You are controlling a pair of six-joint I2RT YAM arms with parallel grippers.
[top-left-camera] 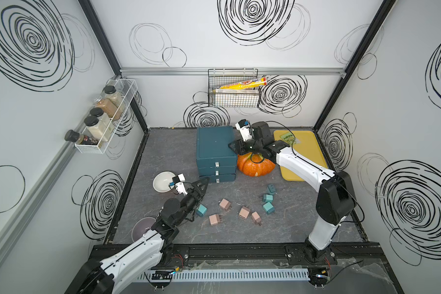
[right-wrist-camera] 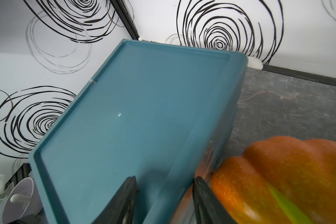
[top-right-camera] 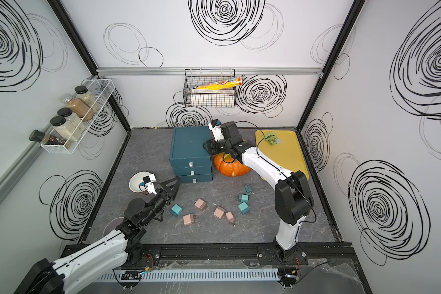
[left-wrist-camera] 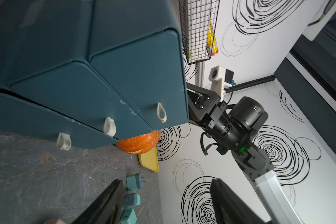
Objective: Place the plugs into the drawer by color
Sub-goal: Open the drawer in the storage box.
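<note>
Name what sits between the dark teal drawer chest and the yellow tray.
The orange pumpkin sits there, close beside the chest, short of the yellow tray. Both top views show it, partly under the right arm.

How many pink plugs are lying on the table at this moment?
4 pink plugs, all loose on the tabletop before the drawer chest: one nearest the chest, one nearer the left arm, two side by side further right. The left arm may hide more.
</note>
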